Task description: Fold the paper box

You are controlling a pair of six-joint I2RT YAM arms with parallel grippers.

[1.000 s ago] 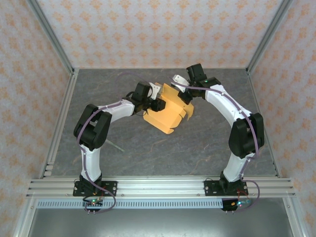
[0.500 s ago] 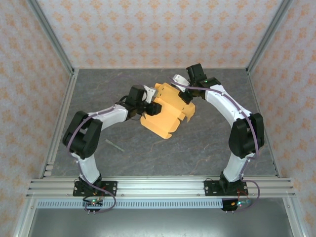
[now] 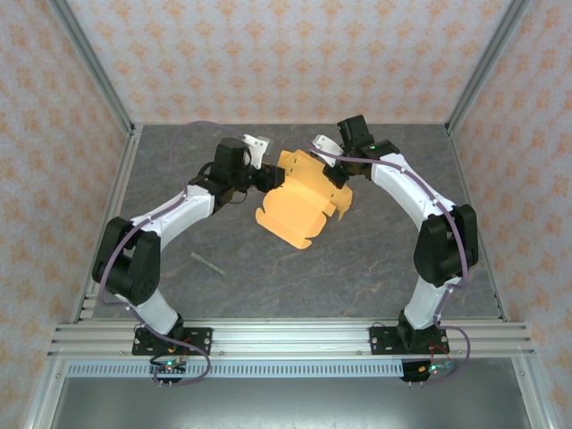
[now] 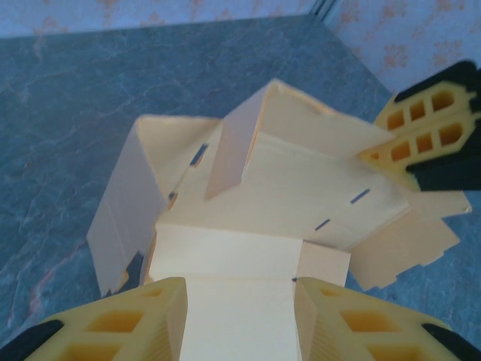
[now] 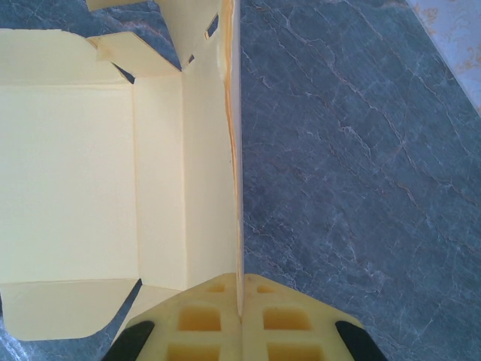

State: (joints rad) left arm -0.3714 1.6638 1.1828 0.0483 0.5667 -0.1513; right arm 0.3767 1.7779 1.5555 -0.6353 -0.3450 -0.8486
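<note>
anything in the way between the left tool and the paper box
Nothing visible. The left tool is open, with nothing between its fingers and the paper box still beyond them. The right tool is shut on the box's upright side panel.

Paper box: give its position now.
Top view: the paper box is far-centre on the table, between the left gripper and the right gripper pinching its edge.

Matt paper box (image 3: 299,201) on a veined, stone-look table (image 3: 357,268).
</note>
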